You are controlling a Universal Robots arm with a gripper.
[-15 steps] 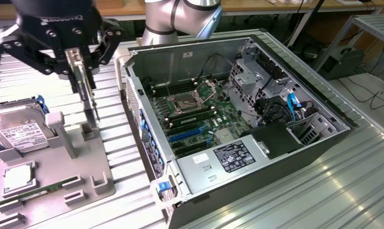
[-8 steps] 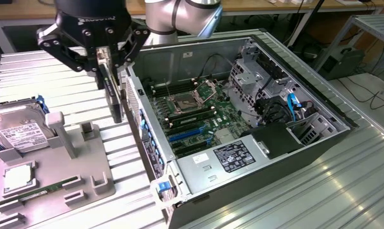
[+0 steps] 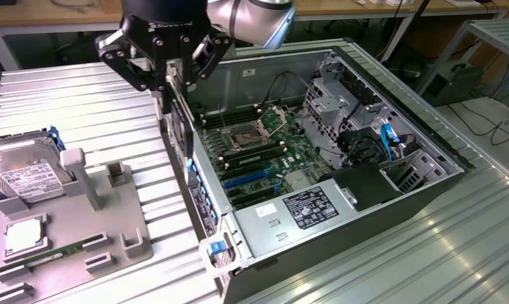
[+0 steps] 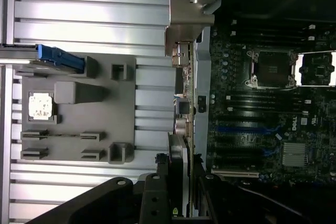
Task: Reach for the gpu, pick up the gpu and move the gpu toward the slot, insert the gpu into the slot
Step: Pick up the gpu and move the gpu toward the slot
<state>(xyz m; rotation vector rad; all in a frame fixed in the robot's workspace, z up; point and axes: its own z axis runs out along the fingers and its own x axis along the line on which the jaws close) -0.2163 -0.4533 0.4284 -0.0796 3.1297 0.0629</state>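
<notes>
One graphics card [image 3: 176,123], one open computer case [image 3: 423,149], one gray holder [image 3: 111,215] and one claw [image 3: 173,88] are on view. The holder carries one hard drive [image 3: 22,177], one processor chip [image 3: 22,235] and one memory stick [image 3: 56,254]. At least two blue strips sit on the green motherboard [image 3: 301,155]; the long blue slot [image 3: 246,179] is among them.

The claw is narrowed onto the graphics card and grips it by its top, so the card hangs on edge in the air. In the wrist view its silver bracket [image 4: 189,24] runs along the line of the case wall.

The card hangs above the case's wall on the exterior view's left, well apart from the blue slot. Bare ribbed counter [image 3: 111,120] lies between holder and case. Cables crowd the exterior view's right side of the case.
</notes>
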